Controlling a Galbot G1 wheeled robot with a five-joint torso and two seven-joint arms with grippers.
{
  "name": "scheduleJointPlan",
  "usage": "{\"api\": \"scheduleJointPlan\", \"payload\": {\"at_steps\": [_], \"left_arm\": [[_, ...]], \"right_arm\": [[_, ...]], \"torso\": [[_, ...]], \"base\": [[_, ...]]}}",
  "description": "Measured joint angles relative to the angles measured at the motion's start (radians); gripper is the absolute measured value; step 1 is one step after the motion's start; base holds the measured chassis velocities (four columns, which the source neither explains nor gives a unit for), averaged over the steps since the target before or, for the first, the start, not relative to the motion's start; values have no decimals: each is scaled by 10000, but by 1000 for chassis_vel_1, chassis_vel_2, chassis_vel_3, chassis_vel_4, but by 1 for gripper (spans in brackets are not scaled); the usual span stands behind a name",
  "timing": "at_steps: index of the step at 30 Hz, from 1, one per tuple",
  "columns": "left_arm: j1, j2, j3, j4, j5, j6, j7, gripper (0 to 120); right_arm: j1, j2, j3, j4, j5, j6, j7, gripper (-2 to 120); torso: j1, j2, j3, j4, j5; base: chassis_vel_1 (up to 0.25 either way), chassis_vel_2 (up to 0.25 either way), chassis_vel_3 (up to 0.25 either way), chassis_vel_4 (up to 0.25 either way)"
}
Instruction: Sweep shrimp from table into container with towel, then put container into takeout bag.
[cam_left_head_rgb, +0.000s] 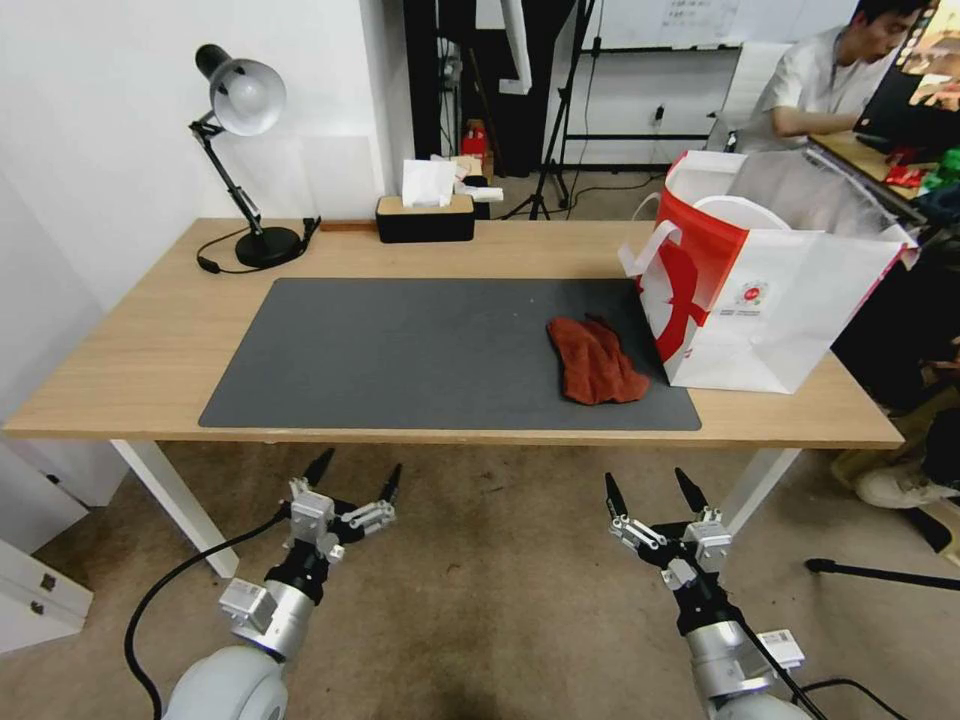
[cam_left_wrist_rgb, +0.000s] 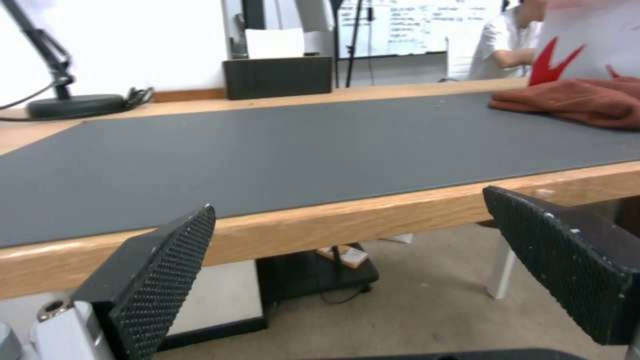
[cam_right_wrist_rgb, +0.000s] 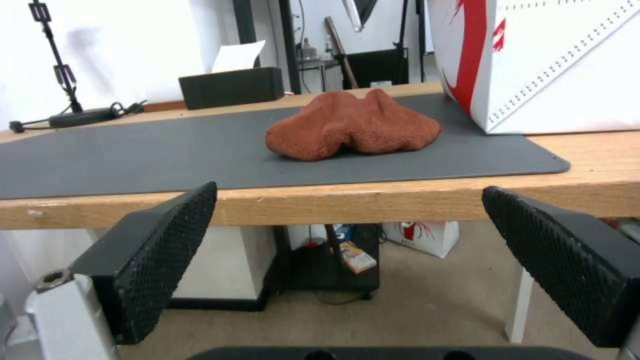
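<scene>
The rust-red towel (cam_left_head_rgb: 596, 361) lies crumpled on the right part of the dark grey mat (cam_left_head_rgb: 420, 350) of the table (cam_left_head_rgb: 130, 350); it also shows as the towel (cam_right_wrist_rgb: 353, 125) and towel (cam_left_wrist_rgb: 573, 100) in the wrist views. The red and white takeout bag (cam_left_head_rgb: 770, 290) stands upright at the table's right end, just right of the towel. The shrimp are out of view, and the container shows inside the bag. My left gripper (cam_left_head_rgb: 354, 476) and right gripper (cam_left_head_rgb: 648, 490) hang open below the table's front edge, holding nothing.
A black desk lamp (cam_left_head_rgb: 240, 170) stands at the back left, with a black tissue box (cam_left_head_rgb: 425, 215) at the back middle. White table legs (cam_left_head_rgb: 175, 500) flank the floor space under the front edge. A seated person is beyond the bag.
</scene>
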Motion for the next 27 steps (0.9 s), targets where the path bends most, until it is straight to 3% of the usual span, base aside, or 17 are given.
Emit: {"api": "scheduleJointPlan", "payload": {"at_steps": [4,6,11,27], "left_arm": [[94,-35,-71,-4,2,-69,-180,100],[299,-145,-208,66,79,-351,-633,100],[570,-262,-272,276,249,-845,-868,100],[622,-299,-279,304,282,-896,-901,100]], "right_arm": [[-7,9,-6,1,2,-9,14,100],[-23,57,-13,-12,22,-84,46,100],[14,81,-12,14,5,-93,138,100],[21,82,-10,20,-16,-116,163,100]], "torso": [[0,0,0,0,0],[0,0,0,0,1],[0,0,0,1,1],[0,0,0,0,1]], "base": [[0,0,0,0],[0,0,0,0],[0,0,0,0],[0,0,0,0]]}}
